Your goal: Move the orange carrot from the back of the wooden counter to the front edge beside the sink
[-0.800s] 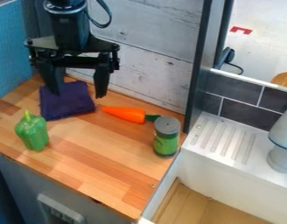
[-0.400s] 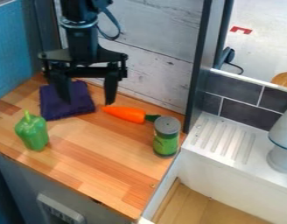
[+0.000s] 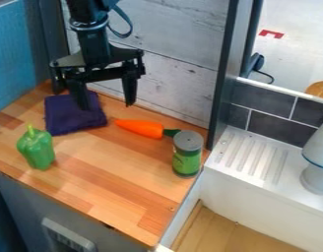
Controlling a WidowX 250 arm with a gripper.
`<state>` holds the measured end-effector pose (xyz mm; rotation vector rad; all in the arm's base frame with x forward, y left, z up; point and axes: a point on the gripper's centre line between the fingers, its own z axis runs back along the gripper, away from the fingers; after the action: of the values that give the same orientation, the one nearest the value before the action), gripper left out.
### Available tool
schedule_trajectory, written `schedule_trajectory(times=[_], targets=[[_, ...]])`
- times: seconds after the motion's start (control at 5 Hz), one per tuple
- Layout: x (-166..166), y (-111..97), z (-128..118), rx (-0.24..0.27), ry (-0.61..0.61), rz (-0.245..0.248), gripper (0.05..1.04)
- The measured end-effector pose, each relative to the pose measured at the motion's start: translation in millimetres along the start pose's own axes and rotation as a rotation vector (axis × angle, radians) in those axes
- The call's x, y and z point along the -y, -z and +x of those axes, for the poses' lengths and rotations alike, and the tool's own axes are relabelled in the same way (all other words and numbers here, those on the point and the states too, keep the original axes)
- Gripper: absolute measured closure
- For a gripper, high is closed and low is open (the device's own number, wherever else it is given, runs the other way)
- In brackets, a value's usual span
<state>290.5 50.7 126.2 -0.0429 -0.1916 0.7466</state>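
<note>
Purple cloth [image 3: 69, 120] lies below one side of my gripper [image 3: 108, 106], which hangs wide and empty; the carrot [image 3: 141, 128] is near its other side, the can [image 3: 187, 157] beyond, the pepper [image 3: 36, 149] nearer the camera; lowering askew could snag cloth or knock the carrot.

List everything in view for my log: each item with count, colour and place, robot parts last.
Cloth: one, dark purple, counter's back left
Carrot: one, orange with green end, between cloth and can
Can: one, green with grey top, counter's right edge
Pepper: one, green, front left
Counter: one, wood-brown, under these
Sink: one, white, right of counter
White object: one, blue line, sink's right
Tiles: several, dark grey, behind sink
Plank wall: one, whitish, behind counter
Blue panel: one, upper left
Post: one, dark, right of planks
Arm: one, black, top left
Pincer: one, black, by the cloth, fingers apart
</note>
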Motion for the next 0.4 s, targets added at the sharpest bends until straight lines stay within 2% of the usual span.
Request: schedule_trajectory(times=[0.2,0.4], targets=[[8,18,17,0.077,-0.182,-0.043,0.083],[12,44,31,0.100,-0.344,-0.015,0.083]])
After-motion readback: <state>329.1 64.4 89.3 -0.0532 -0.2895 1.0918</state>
